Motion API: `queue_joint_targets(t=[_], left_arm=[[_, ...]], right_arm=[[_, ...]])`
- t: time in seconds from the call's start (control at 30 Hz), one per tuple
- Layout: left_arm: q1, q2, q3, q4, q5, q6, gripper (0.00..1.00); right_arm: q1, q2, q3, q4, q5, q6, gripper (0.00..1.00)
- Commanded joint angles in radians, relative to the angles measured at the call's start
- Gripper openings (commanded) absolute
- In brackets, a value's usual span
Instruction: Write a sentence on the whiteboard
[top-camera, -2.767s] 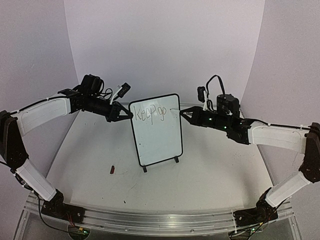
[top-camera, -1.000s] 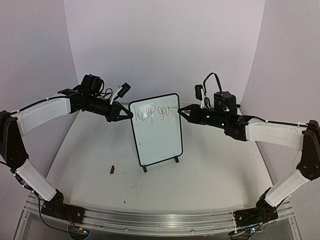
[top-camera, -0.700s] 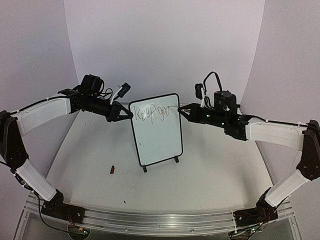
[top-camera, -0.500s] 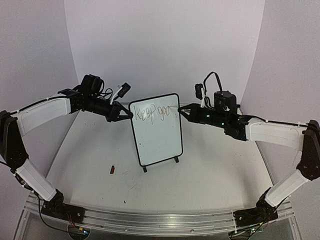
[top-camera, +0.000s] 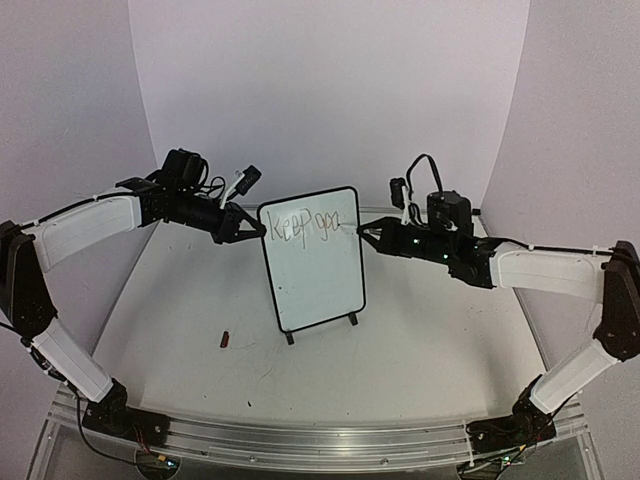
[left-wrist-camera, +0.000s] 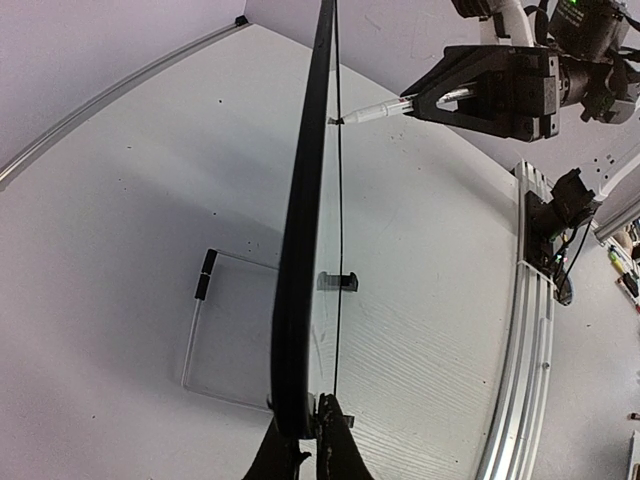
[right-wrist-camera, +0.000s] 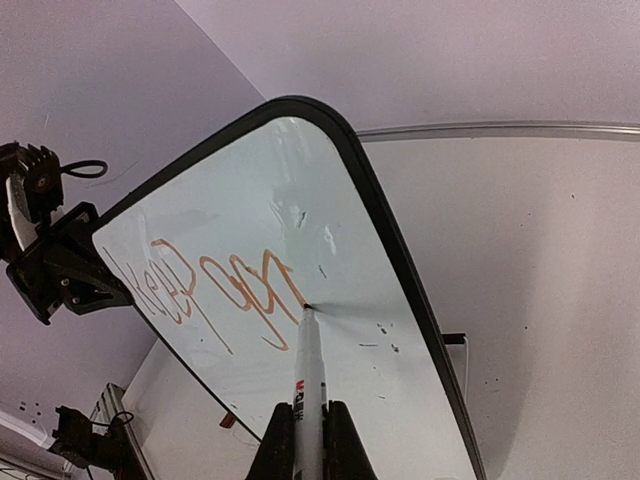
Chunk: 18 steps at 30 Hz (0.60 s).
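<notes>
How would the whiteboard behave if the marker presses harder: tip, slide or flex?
Probably tippy: the whiteboard is tall on two small feet, and the marker presses near its top. The left gripper clamping its edge likely steadies it. Edge-on it looks straight, so probably stiff.

small white portrait board with a thin black frame (top-camera: 315, 275) stands upright mid-desk, right across the line between the two arms. left gripper (top-camera: 243, 228) clamps its upper left edge, and right gripper (top-camera: 372, 236) presses a white marker pen (right-wrist-camera: 308, 370) to its upper right face, so both high flanks are taken. tiny dark piece (top-camera: 226, 339) lies just left of the board's feet. open white desk (top-camera: 400, 370) runs along the near edge and toward the right edge.
</notes>
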Motion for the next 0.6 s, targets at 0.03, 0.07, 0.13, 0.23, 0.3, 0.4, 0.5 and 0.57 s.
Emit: queue_joint_targets(t=[0.03,0.07,0.13,0.23,0.3,0.4,0.5,0.57], left_arm=[[-0.022,0.011,0.001,-0.079,-0.054,0.069,0.00],[-0.022,0.010,0.001,-0.078,-0.054,0.069,0.00],[-0.022,0.009,0.001,-0.079,-0.054,0.069,0.00],[-0.022,0.008,0.001,-0.078,-0.054,0.069,0.00],[-0.022,0.007,0.001,-0.079,-0.055,0.069,0.00],[-0.022,0.005,0.001,-0.079,-0.055,0.069,0.00],[-0.022,0.005,0.001,-0.079,-0.055,0.069,0.00],[-0.023,0.005,0.001,-0.079,-0.055,0.069,0.00]], right_arm=[[-0.007,-0.035,-0.010,-0.003,0.096,-0.001,0.00],[-0.007,-0.039,-0.007,-0.006,0.099,-0.005,0.00],[-0.007,-0.045,0.001,-0.012,0.101,-0.010,0.00],[-0.007,-0.054,0.019,-0.016,0.082,-0.016,0.00],[-0.007,-0.067,0.027,-0.014,0.060,-0.018,0.00],[-0.007,-0.085,0.039,-0.008,0.034,-0.020,0.00],[-0.007,-0.095,0.056,-0.003,0.023,-0.018,0.00],[-0.007,-0.096,0.069,0.000,0.025,-0.023,0.00]])
